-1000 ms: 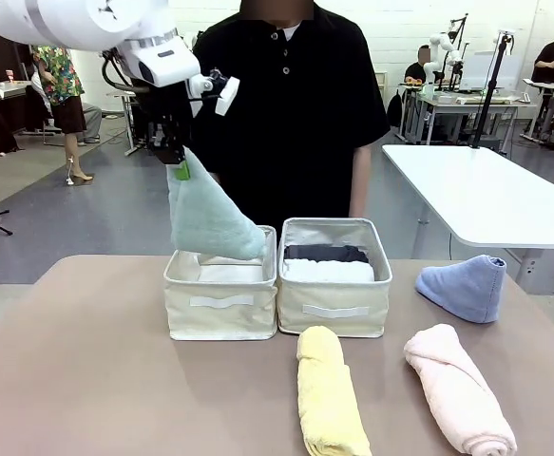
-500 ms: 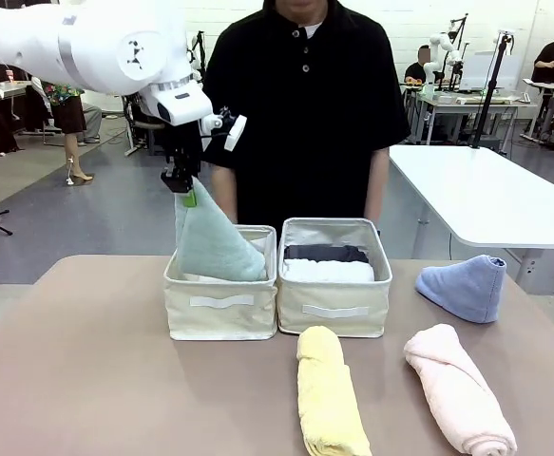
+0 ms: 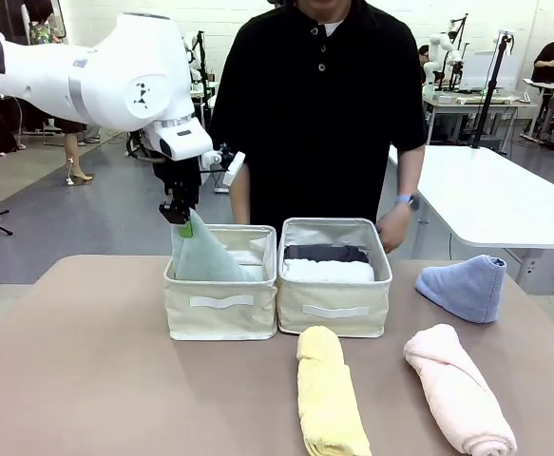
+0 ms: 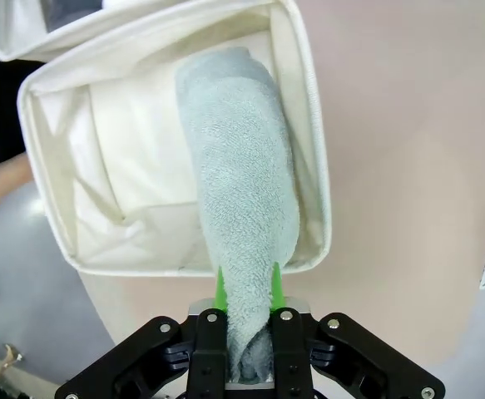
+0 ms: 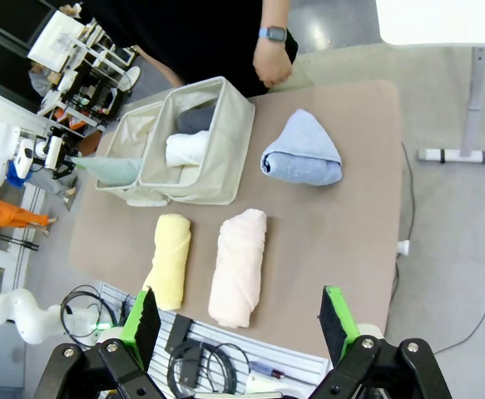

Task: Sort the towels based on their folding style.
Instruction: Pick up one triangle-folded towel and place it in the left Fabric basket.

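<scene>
mint towel [image 3: 205, 261] pinched by left claw [image 3: 186, 225], hanging inside cream basket [image 3: 221, 309].

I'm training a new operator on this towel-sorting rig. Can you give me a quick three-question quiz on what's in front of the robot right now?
1. True or false: the left gripper is shut on the mint green towel, whose lower end is inside the left basket.
2. How many towels lie on the table outside the baskets?
3. The right gripper is: A) open and holding nothing; B) shut on a towel; C) shut and holding nothing.

Key:
1. True.
2. Three: the yellow towel, the pale pink towel and the light blue towel.
3. A.
</scene>
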Tool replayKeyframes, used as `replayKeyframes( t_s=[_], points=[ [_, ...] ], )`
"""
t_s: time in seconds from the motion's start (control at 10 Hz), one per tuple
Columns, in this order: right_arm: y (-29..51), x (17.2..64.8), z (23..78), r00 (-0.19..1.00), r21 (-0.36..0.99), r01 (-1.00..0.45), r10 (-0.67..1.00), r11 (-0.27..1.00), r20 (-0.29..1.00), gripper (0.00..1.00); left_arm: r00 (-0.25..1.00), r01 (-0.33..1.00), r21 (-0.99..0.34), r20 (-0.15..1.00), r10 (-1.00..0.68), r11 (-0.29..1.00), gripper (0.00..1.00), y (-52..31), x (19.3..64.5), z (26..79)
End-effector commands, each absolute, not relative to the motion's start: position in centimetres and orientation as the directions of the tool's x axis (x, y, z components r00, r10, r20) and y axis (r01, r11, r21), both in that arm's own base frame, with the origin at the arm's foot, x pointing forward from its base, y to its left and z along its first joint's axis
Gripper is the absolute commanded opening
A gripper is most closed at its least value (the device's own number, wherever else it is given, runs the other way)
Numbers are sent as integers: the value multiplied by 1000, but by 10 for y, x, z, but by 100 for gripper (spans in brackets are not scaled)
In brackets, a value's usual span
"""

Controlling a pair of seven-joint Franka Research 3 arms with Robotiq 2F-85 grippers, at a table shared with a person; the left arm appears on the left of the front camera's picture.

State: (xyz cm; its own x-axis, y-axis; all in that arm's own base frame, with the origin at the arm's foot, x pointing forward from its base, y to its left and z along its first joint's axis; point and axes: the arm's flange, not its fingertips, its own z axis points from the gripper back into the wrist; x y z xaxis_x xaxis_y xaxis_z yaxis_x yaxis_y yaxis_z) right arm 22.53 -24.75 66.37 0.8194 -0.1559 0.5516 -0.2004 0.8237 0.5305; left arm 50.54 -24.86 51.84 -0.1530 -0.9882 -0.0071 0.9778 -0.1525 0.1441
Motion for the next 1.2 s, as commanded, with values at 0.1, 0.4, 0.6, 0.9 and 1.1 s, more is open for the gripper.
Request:
replayKeyframes(
  t_s=[0.1,0.4,0.6,0.9,1.1],
  points=[
    [-247,225,662,812,538,-220,-153,814,564,100,-141,979,146,-11,-990,-141,17,-256,495,500],
    [-247,225,662,812,538,-220,-153,814,564,100,-146,982,122,-18,-989,-147,17,-264,494,485],
    [-247,225,662,812,538,-220,-153,814,564,100,-145,983,114,-27,-989,-147,17,-265,494,478],
    [-247,225,662,812,538,-220,-153,814,564,100,-135,984,111,-29,-990,-138,17,-263,496,473],
    [-247,225,662,812,538,-220,-153,814,564,100,-133,985,107,-29,-991,-135,75,-264,495,472]
  ],
)
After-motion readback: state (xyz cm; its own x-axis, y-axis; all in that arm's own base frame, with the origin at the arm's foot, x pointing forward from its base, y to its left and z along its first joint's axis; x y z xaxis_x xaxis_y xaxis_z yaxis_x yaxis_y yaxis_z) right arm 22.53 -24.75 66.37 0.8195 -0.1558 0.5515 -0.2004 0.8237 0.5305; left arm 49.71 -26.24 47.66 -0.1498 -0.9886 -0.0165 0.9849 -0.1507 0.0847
